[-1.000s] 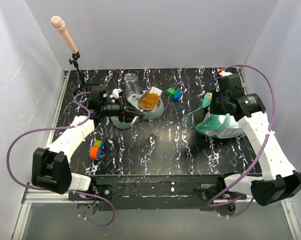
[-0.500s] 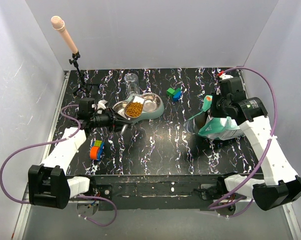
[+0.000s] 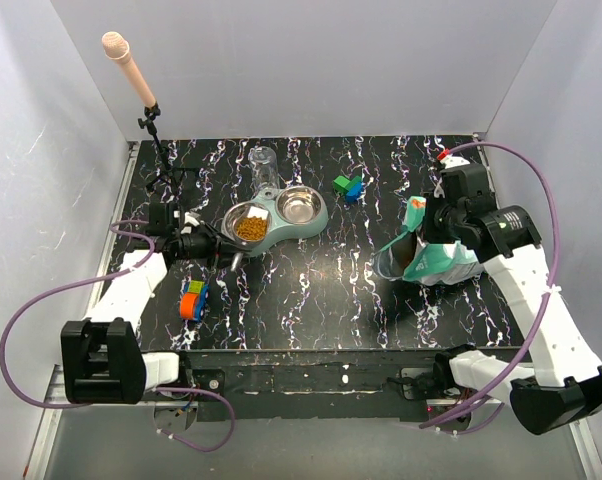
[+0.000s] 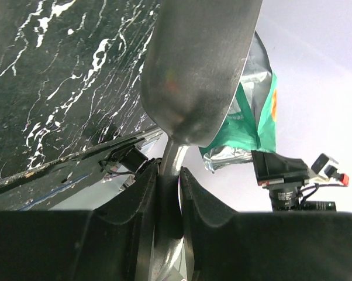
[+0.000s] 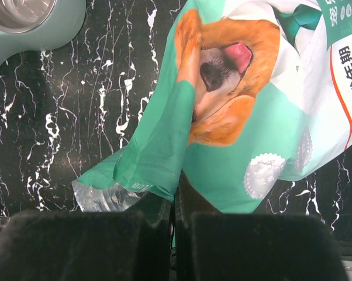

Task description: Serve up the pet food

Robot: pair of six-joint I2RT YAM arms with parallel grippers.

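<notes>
Kibble (image 3: 247,227) sits in the scoop (image 3: 319,222); left of it the left gripper (image 4: 169,175) pinches the handle (image 4: 193,64), and right of it the right gripper (image 5: 173,202) pinches the bag (image 5: 252,134) by its lip, probably to hold it open.

Two steel bowls (image 3: 297,206), one kibble heap (image 3: 247,228), one dog-food bag (image 3: 443,264), one metal scoop (image 4: 193,64), two blocks (image 3: 347,186), one microphone (image 3: 116,46).

The silver metal scoop (image 4: 193,64) has its handle seated between the left fingers (image 4: 126,205), with its bowl projecting beyond their tips. The teal-and-white foil bag printed with a golden dog (image 5: 240,117) has one edge clamped between the right fingers (image 5: 94,246). The teal two-bowl feeder with steel inserts (image 3: 279,232) sits just ahead of the left fingers, and the clear bottle (image 3: 264,165) stands behind it. The green and blue blocks (image 3: 348,186) lie between the two finger pairs, toward the far side. The orange, blue and green toy (image 3: 192,298) lies near the left fingers, on their near side.
</notes>
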